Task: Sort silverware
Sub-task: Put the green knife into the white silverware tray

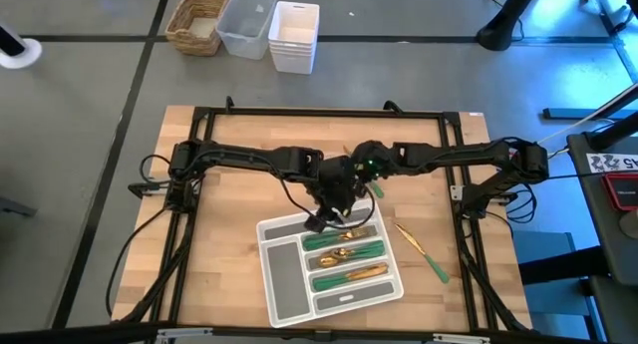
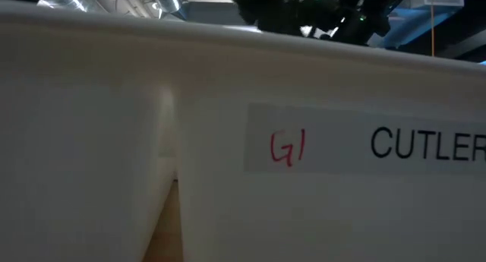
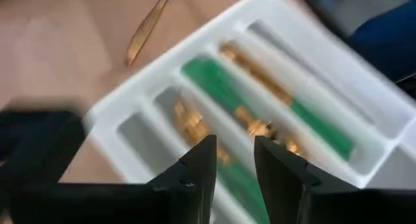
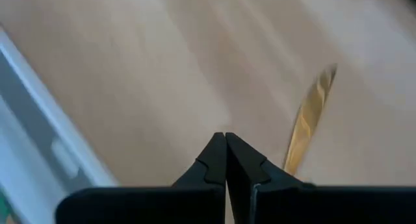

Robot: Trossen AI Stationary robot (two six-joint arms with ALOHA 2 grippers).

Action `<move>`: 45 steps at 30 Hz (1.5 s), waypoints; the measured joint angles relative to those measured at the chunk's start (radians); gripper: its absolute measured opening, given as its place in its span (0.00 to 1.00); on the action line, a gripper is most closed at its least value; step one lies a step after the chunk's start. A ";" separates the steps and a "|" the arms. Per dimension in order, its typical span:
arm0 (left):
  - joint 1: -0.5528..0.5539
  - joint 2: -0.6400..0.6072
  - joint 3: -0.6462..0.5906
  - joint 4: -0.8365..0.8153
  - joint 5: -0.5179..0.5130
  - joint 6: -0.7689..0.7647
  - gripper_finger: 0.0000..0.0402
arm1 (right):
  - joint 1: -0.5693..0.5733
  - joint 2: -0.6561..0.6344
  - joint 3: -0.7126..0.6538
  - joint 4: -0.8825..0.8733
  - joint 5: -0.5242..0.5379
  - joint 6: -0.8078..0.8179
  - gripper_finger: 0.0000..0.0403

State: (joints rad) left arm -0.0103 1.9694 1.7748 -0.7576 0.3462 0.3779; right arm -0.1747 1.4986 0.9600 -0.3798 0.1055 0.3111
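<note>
silverware [image 1: 344, 254] filling grey tray [image 1: 284, 284], two knives [image 1: 421, 252] on table, left gripper [image 3: 234, 160] parted above tray, empty, right gripper [image 4: 225, 152] closed, empty

A wooden desk [image 1: 224, 184] carried a grey compartmented tray [image 1: 285, 282], which lay tilted near the middle of the front edge. A black frame [image 1: 319, 113] ran round the desk's edges. Beyond the far edge, on the grey floor [image 1: 80, 85], stood a wicker basket [image 1: 196, 23], a clear plastic bin [image 1: 245, 23] just beside it, and a white bin [image 1: 294, 35] next to that. In the low view a white wall bore a label [image 2: 364, 144] reading "G1" in red and "CUTLER" in black.
</note>
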 joint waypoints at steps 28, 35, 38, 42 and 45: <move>0.037 -0.086 0.002 0.091 -0.073 0.020 0.24 | 0.175 0.004 -0.067 -0.452 0.010 0.238 0.00; 0.027 -0.142 0.003 0.146 -0.089 0.052 0.24 | 0.176 0.005 -0.101 -0.541 -0.010 0.234 0.00; 0.041 -0.150 0.002 0.109 -0.161 0.062 0.24 | 0.176 -0.001 -0.100 -0.623 0.038 0.267 0.00; 0.076 -0.146 0.002 0.054 -0.235 0.064 0.24 | 0.174 -0.059 -0.099 -0.693 0.093 0.291 0.00; 0.110 -0.131 0.002 0.058 -0.253 0.078 0.24 | 0.174 -0.119 -0.099 -0.736 0.061 0.292 0.00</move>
State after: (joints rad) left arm 0.1002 1.8387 1.7763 -0.7001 0.0935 0.4556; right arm -0.0002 1.3793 0.8608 -1.1154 0.1665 0.6034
